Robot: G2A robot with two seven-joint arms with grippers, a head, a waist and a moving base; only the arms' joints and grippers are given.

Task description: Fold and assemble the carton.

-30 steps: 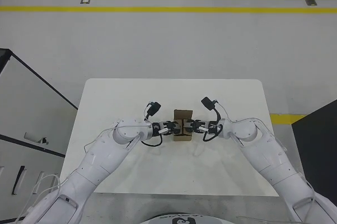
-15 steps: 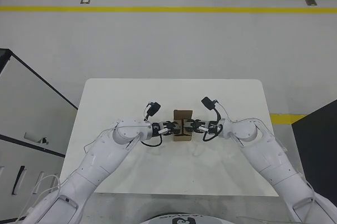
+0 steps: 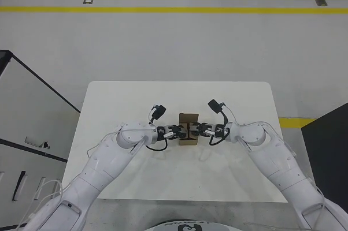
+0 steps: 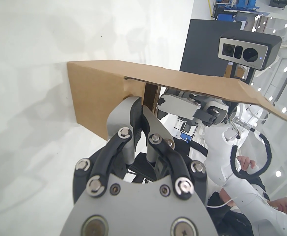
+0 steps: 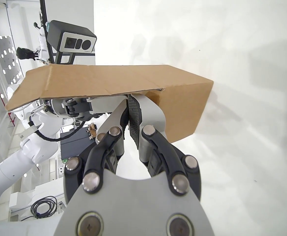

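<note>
The carton [image 3: 188,128] stands in the middle of the table [image 3: 237,173], a little toward the far side. It is already opened into a brown box shape, so I judge the task to be about half done. One long flap [image 4: 207,87] sticks out unfolded and the end looks open, so the flaps are left to fold in and close. The left gripper [image 4: 141,109] is shut and presses on the carton's left side flap, and the right gripper [image 5: 131,105] on its right side flap. The cardboard is plain and clean, with sharp creases.
</note>
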